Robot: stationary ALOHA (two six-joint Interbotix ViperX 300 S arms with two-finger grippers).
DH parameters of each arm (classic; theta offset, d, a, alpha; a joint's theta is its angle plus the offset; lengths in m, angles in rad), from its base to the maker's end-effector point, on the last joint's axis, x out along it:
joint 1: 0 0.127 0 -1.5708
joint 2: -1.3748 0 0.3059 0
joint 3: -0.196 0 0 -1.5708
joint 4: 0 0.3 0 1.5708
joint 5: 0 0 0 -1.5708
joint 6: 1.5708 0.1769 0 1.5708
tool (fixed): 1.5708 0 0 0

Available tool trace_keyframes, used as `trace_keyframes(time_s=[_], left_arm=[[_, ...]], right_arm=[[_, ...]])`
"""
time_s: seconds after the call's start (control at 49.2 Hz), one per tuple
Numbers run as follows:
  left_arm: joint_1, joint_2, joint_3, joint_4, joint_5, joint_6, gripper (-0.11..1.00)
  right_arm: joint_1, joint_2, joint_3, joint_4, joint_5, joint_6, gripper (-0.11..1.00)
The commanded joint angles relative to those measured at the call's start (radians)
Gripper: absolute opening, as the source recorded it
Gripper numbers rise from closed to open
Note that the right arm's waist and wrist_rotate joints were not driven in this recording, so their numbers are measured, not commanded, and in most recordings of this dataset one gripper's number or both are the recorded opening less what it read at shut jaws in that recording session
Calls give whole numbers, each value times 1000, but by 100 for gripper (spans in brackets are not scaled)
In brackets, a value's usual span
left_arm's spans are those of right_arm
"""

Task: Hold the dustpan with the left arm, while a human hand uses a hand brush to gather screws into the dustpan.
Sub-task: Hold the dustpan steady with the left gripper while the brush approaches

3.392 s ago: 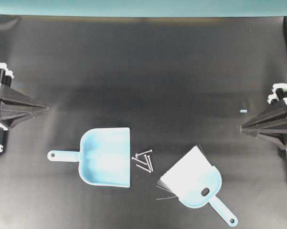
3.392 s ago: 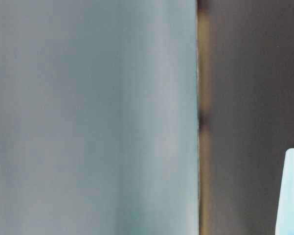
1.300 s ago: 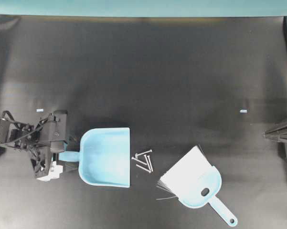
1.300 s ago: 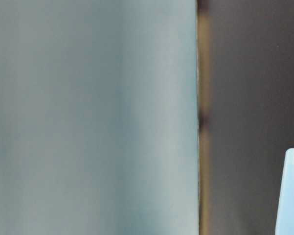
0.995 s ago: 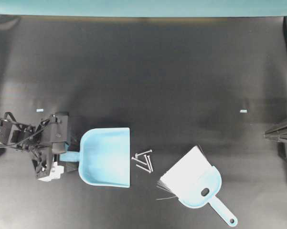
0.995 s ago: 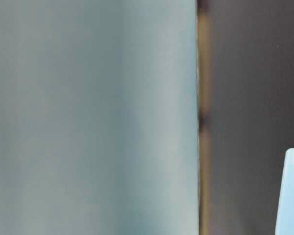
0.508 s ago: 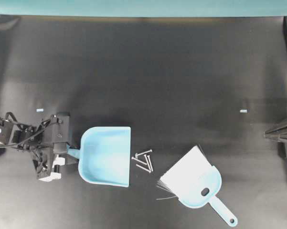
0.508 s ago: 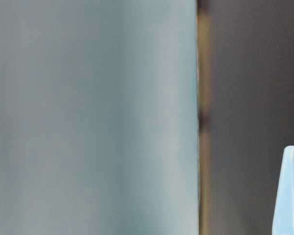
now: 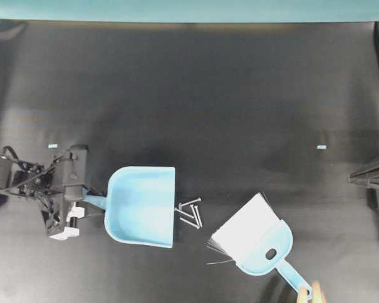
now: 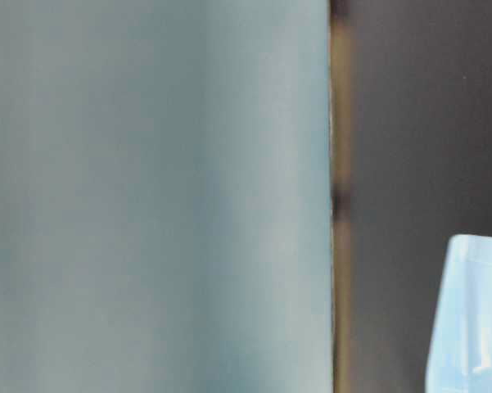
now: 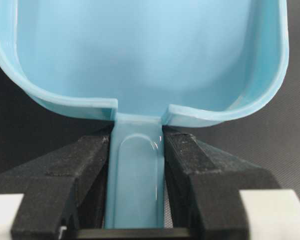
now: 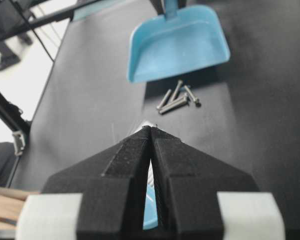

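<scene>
Your left arm point(image 9: 57, 196) sat at about eight o'clock on the black tabletop point(image 9: 195, 95), and its fingers point(image 11: 85, 175) were pinching the thin handle of the dustpan point(image 9: 142, 206). The wrist view showed it plainly: a black finger pressed against each side of the blue handle, the tray spreading out just beyond them. The dustpan lay a little left of centre, its open mouth facing three o'clock, the lip right beside the screws point(image 9: 191, 214), possibly over one tip. Those screws made a small loose cluster between the dustpan and the hand brush point(image 9: 255, 242). The brush lay at about five o'clock, white bristles fanned toward the screws, handle running off to the lower edge. There a human hand point(image 9: 310, 295) showed only as fingertips at the handle's end; whether it was gripping, you could not tell. Your right gripper point(image 12: 150, 135) was parked at three o'clock, its fingers pressed together, tips touching.
</scene>
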Motion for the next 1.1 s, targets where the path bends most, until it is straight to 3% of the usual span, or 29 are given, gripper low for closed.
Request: trace_keyframes(time_s=[0.0, 1.076], left_arm=[[-2, -21, -9, 3, 18, -3, 30], [-15, 9, -37, 3, 127, -6, 30]], right_arm=[[0, 6, -5, 0, -5, 0, 0], [0, 6, -5, 0, -5, 0, 0]])
